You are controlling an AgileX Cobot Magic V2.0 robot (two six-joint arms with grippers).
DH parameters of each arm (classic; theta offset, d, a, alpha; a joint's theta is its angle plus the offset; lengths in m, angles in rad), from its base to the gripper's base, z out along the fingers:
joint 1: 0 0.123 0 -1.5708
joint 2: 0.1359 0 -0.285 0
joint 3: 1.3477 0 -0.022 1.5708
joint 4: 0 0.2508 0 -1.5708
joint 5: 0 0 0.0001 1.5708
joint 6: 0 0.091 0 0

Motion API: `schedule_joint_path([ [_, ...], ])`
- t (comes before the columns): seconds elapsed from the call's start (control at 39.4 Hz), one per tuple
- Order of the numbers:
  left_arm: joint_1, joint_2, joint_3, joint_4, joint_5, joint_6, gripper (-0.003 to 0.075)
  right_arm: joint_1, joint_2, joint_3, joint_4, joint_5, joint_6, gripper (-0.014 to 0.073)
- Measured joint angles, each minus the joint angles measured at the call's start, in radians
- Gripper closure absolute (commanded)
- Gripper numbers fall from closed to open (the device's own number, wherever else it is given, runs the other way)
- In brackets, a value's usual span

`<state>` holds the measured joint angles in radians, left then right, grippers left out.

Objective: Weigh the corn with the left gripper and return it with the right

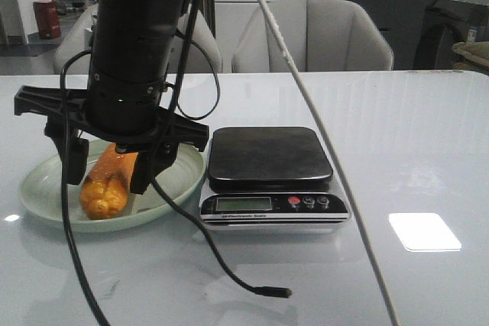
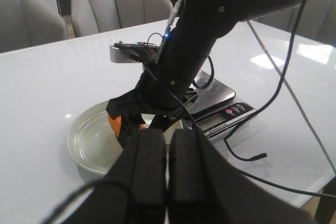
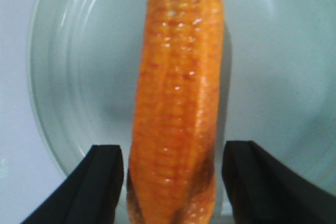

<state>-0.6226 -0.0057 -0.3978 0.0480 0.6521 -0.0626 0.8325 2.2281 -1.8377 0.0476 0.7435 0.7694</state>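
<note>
The orange-yellow corn [image 1: 105, 187] lies in the pale green plate [image 1: 42, 188] at the table's left. My right gripper [image 1: 107, 177] hangs over the plate, open, one finger on each side of the cob. In the right wrist view the corn [image 3: 176, 103] runs lengthwise between the two fingertips [image 3: 100, 182], with a gap on both sides, over the plate [image 3: 79, 77]. My left gripper [image 2: 168, 150] is shut and empty, held back from the plate [image 2: 89, 140]. From there I see the right arm over the corn [image 2: 116, 123]. The left gripper is out of the front view.
A black digital scale [image 1: 267, 154] stands just right of the plate, its platform bare; it also shows in the left wrist view [image 2: 220, 92]. A loose black cable [image 1: 260, 290] and a white cable [image 1: 336, 166] trail across the table in front. Grey chairs stand beyond the far edge.
</note>
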Motion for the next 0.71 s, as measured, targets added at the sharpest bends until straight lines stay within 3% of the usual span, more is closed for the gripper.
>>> schedule_joint_path([
  [0.15, 0.0, 0.0, 0.0, 0.0, 0.0, 0.0, 0.0596, -0.01, -0.002, -0.012, 0.005, 0.002, 0.0, 0.0061],
  [0.38, 0.0, 0.0, 0.0, 0.0, 0.0, 0.0, 0.0596, -0.073, -0.071, -0.077, 0.006, 0.138, -0.045, 0.0061],
  [0.71, 0.0, 0.0, 0.0, 0.0, 0.0, 0.0, 0.0596, -0.205, -0.228, -0.083, 0.018, 0.365, -0.395, 0.0061],
])
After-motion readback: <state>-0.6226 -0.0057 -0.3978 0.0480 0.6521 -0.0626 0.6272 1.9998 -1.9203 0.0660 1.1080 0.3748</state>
